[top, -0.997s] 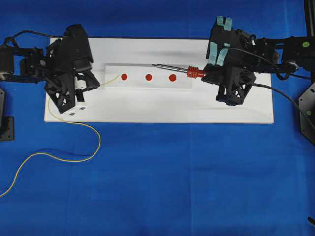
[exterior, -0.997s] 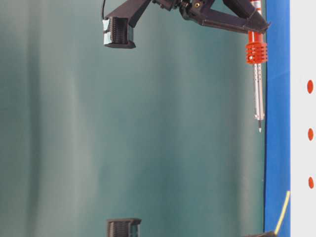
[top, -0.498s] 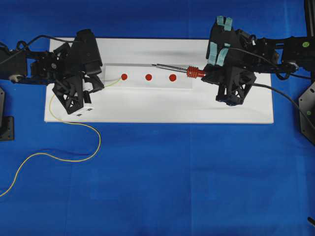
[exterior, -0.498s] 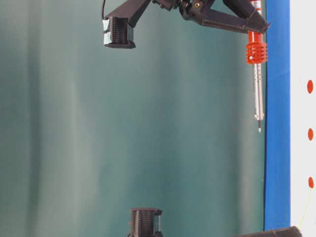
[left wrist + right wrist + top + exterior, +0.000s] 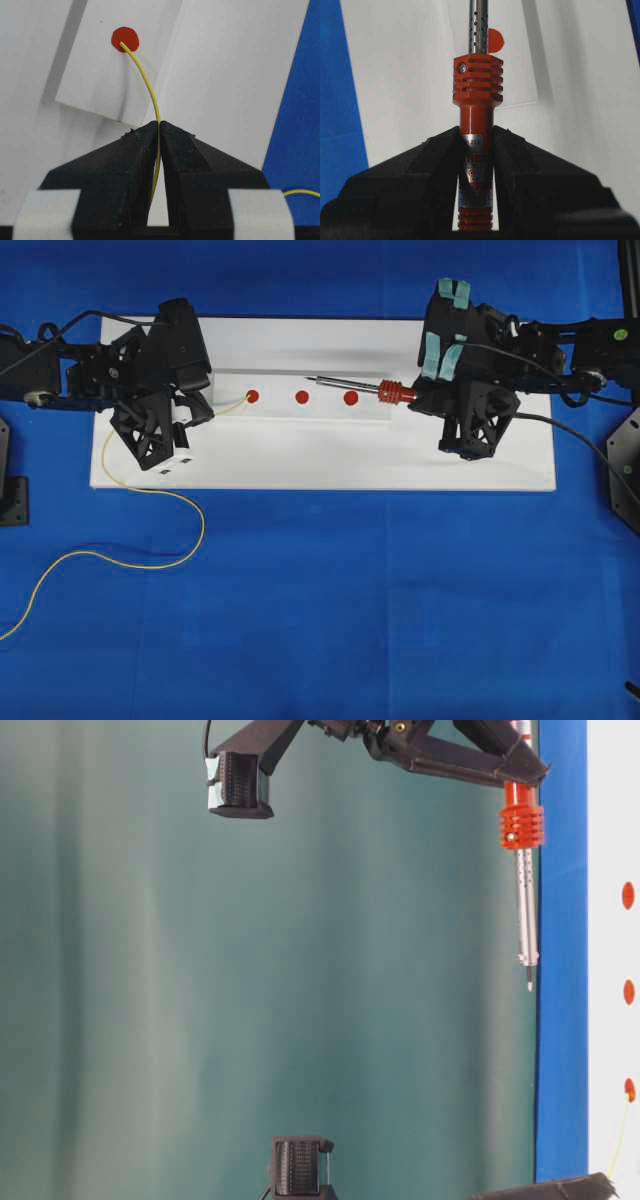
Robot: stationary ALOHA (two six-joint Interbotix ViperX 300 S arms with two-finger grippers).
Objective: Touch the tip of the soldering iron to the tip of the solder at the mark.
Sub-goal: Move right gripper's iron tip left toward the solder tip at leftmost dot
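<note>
The left gripper point(image 5: 159, 131) is clamped narrow on the solder point(image 5: 148, 85), whose free end curves forward from the jaws and rests on the red mark point(image 5: 124, 38) at the left end of the raised white strip point(image 5: 300, 410). The rest of the yellow wire trails out behind the gripper, off the white board point(image 5: 330, 465) and across the blue worktop point(image 5: 350, 600) in loose curls.

The right gripper point(image 5: 476, 145) is closed around the orange handle of the soldering iron point(image 5: 477, 90), with the shaft pointing away from it along the strip. In the overhead view the iron passes over the mark nearest the right gripper, and its dark tip point(image 5: 311, 380) lies near the middle of the 3 marks, well apart from the left mark where the solder sits. The table-level view shows the iron held clear above the board.

By my reading, half the job is done: the solder tip is placed at its mark. What is left is for the iron to travel on toward the left mark, come down, and meet the wire's end there. No contact between the 2 tips yet.

No containers appear in any view.
</note>
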